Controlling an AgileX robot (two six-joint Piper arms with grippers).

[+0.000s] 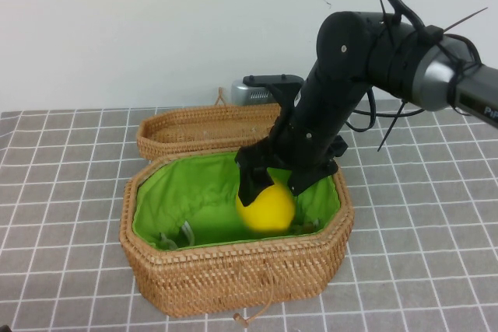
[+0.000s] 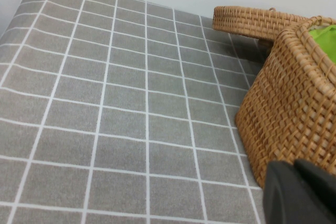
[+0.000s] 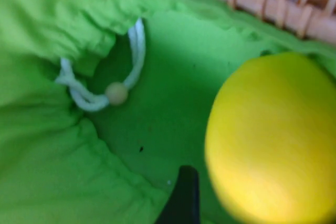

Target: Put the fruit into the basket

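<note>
The yellow lemon [image 1: 266,207] is inside the deep green-lined woven basket [image 1: 233,253], toward its right half, just under my right gripper [image 1: 278,183]. That gripper hangs over the basket with its jaws spread to either side of the lemon's top. In the right wrist view the lemon [image 3: 273,140] lies against the green lining below the basket rim [image 3: 273,3], and one dark fingertip [image 3: 184,198] stands apart from it. My left gripper [image 2: 302,192] is beside the basket's outer wall [image 2: 294,103], fingers together, holding nothing. It is out of the high view.
The shallow unlined woven lid [image 1: 202,131] lies behind the basket and also shows in the left wrist view [image 2: 252,22]. The silver-grey object [image 1: 253,95] by the lid is part of my right arm. A white drawstring with a bead [image 3: 115,93] hangs inside the lining. A grey checked cloth [image 1: 70,192] covers the table.
</note>
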